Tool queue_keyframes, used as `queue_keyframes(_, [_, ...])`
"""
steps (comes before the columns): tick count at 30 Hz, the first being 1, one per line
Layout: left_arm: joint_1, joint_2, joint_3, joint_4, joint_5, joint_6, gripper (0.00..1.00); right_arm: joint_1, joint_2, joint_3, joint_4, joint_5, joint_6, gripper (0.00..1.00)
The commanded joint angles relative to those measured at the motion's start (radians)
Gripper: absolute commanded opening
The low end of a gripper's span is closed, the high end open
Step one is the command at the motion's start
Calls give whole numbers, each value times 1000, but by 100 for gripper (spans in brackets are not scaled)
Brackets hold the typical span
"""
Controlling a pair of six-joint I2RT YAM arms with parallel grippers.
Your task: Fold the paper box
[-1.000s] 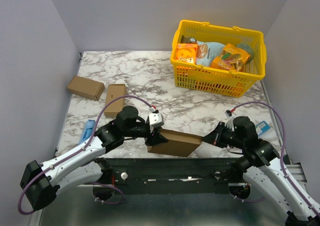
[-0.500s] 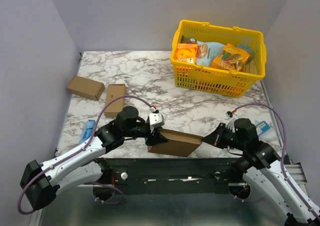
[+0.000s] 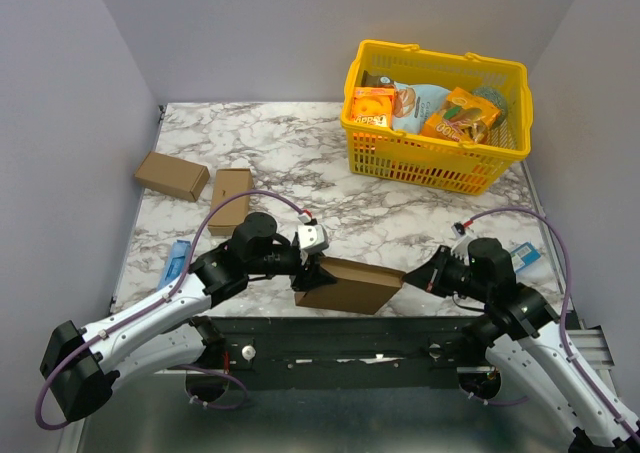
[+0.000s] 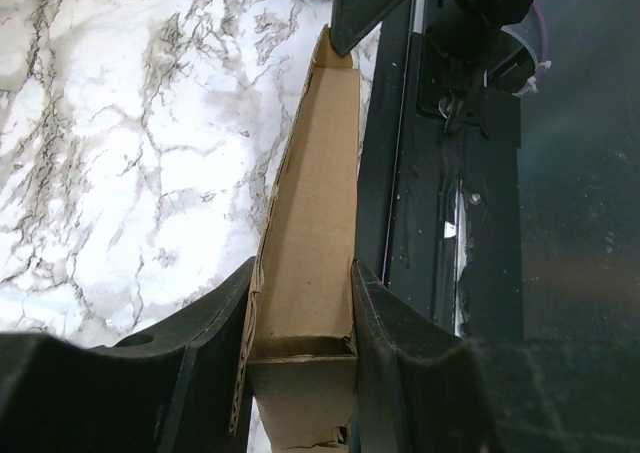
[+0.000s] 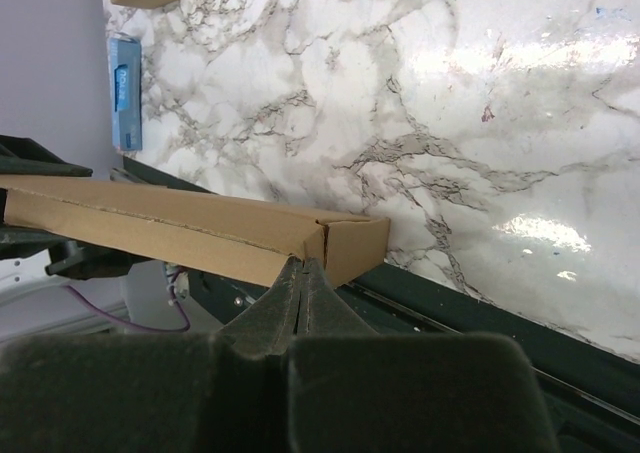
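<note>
The paper box (image 3: 345, 285), a flattened brown cardboard shape, is held in the air above the near part of the marble bench (image 3: 300, 153). The left tool (image 3: 308, 265) is gripping the box's left end, and the right tool (image 3: 412, 276) is touching its right end. Beyond the box and to its left, two small cardboard boxes (image 3: 171, 176) (image 3: 231, 199) are lying near each other. A blue packet (image 3: 176, 261) is resting well left of the box. Far behind the box to its right, a yellow plastic basket (image 3: 437, 163) is holding snack packs.
</note>
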Motion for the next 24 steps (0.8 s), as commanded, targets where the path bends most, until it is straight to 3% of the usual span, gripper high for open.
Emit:
queue_keyframes(1, [23, 7, -9, 12, -206, 45, 6, 9, 45, -95, -286, 26, -34, 1])
queue_keyframes(17, [22, 33, 5, 2, -256, 35, 5, 36, 62, -96, -293, 27, -33, 1])
queue_keyframes(21, [22, 25, -3, 1, -199, 47, 5, 36, 74, -47, -302, 55, -50, 1])
queue_keyframes(24, [23, 19, -3, -4, -158, 58, 5, 36, 119, 49, -324, 118, -76, 10])
